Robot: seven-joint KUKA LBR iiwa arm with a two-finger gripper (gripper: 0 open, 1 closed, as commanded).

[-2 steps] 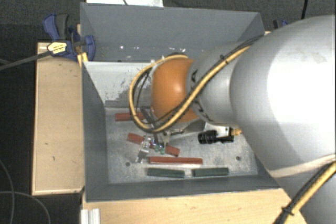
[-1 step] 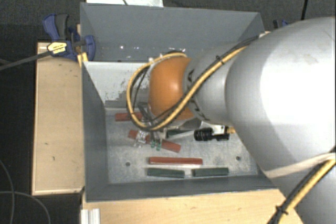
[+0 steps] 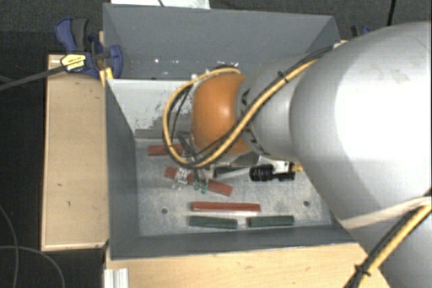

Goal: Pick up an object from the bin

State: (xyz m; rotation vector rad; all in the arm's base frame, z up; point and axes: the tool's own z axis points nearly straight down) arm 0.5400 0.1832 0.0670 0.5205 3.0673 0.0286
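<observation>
**Arm low in the bin, beside a short red-brown stick**

The big grey arm (image 3: 364, 138) is seen closest, at the right of the frame. It is bent down and to the left, into the grey bin (image 3: 125, 165). Its wrist is wrapped in an orange cover (image 3: 214, 114), and yellow cables (image 3: 177, 111) are looped around that. The gripper (image 3: 189, 175) is placed low, under the orange cover, close to the bin floor in the middle of the frame. Whether it is open or closed cannot be told, and nothing can be seen held in it.

A short red-brown stick (image 3: 219, 189) is found just beside the gripper, to its lower right. It is judged to be the nearest thing to pick.

A longer red-brown stick (image 3: 225, 207) is laid below it. A green stick (image 3: 212, 221) and a second green stick (image 3: 270, 220) are laid along the bottom wall. A black tube-shaped thing (image 3: 271, 173) is seen to the right. Another red-brown stick (image 3: 156, 150) is seen at the upper left of the floor.

The short stick is thought to be light, stiff and hard to break. It could be pushed away easily on the smooth metal floor. It is best taken at its middle, across its thin sides.
</observation>
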